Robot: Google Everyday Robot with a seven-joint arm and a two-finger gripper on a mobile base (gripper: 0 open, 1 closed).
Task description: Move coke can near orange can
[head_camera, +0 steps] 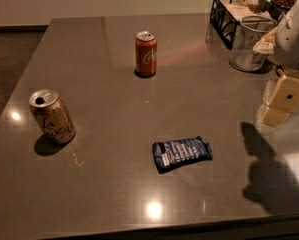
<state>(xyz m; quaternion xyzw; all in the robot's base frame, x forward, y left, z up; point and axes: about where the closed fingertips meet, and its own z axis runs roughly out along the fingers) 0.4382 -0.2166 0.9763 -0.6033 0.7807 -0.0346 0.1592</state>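
The coke can (146, 53), slim and red-orange with white script and a silver top, stands upright at the middle back of the grey-brown table (109, 184). The orange can (52, 116), tan-gold with dark scrawled lettering and an open silver top, stands at the left of the table, leaning a little. My gripper (281, 101) hangs at the right edge of the view, above the table, far to the right of both cans and holding nothing that I can see.
A dark blue snack packet (182, 153) lies flat in the middle front. A clear glass cup (251, 44) and a black wire basket (234, 11) stand at the back right. The table's front edge runs along the bottom.
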